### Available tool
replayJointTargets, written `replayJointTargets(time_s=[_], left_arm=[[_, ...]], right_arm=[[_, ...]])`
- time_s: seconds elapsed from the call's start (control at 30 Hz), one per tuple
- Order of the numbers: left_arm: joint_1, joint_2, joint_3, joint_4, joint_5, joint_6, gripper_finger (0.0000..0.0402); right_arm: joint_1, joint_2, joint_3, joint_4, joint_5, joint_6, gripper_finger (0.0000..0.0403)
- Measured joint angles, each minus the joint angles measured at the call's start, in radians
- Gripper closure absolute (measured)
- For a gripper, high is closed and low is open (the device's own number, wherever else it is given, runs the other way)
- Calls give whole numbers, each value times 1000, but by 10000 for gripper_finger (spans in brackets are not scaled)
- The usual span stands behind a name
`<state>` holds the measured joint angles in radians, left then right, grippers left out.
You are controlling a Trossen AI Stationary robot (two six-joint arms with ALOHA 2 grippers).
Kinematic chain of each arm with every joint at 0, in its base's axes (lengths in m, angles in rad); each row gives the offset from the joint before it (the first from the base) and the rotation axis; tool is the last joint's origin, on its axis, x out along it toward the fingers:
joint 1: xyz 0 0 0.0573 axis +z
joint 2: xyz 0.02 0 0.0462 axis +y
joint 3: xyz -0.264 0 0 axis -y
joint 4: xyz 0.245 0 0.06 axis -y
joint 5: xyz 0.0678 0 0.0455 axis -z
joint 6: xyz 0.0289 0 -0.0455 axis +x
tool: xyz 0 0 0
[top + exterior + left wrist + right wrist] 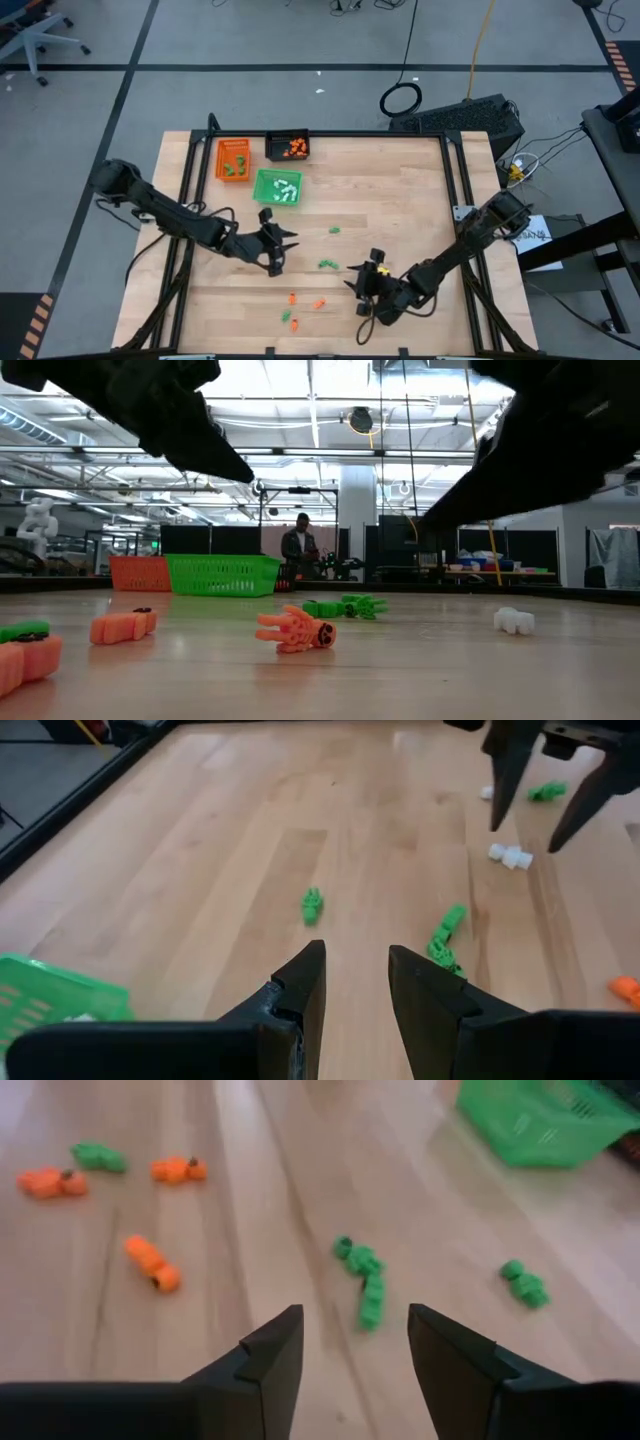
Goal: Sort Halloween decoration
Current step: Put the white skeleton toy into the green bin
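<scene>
Two dark arms reach over the wooden table [400, 180], and neither holds anything. The left gripper [280, 247] hangs just in front of the green tray [262, 184], its fingers [300, 990] parted with bare wood showing between them. The right gripper [362, 285] sits lower near the table's front edge, its fingers [275, 1350] also apart and empty, pointing toward a green piece [362, 1280] lying on the wood between the two grippers. The Halloween decoration is partly sorted and partly loose: white pieces [287, 189] lie in the green tray, green pieces [236, 167] in the orange tray [222, 150], and orange pieces [295, 148] in the black tray [275, 141], all three trays grouped at the back left of the table. Loose on the surface are another green piece [334, 231] near the middle, a white piece [510, 855] close beside the right gripper, and a small cluster of orange pieces [319, 303] with one green piece [286, 317] near the front edge. In the low view a person [297, 548] stands in the room beyond the table.
</scene>
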<state>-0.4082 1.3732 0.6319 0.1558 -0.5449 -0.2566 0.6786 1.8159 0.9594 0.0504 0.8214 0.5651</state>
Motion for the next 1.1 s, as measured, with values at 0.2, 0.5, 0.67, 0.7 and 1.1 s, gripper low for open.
replayJointTargets(time_s=[0.2,0.5,0.67,0.7,1.1], left_arm=[[-5,95,0,131,-2,28,291],[-5,164,0,153,-2,28,291],[-5,166,0,172,5,28,291],[-5,166,0,178,5,28,291],[-5,166,0,179,10,28,291]], right_arm=[[-29,0,0,2,-129,25,235],[-23,-1,0,-66,-273,48,236],[-19,-1,0,-109,-277,57,236],[-16,-1,0,-118,-277,52,236],[-2,-6,2,-416,-267,257,236]])
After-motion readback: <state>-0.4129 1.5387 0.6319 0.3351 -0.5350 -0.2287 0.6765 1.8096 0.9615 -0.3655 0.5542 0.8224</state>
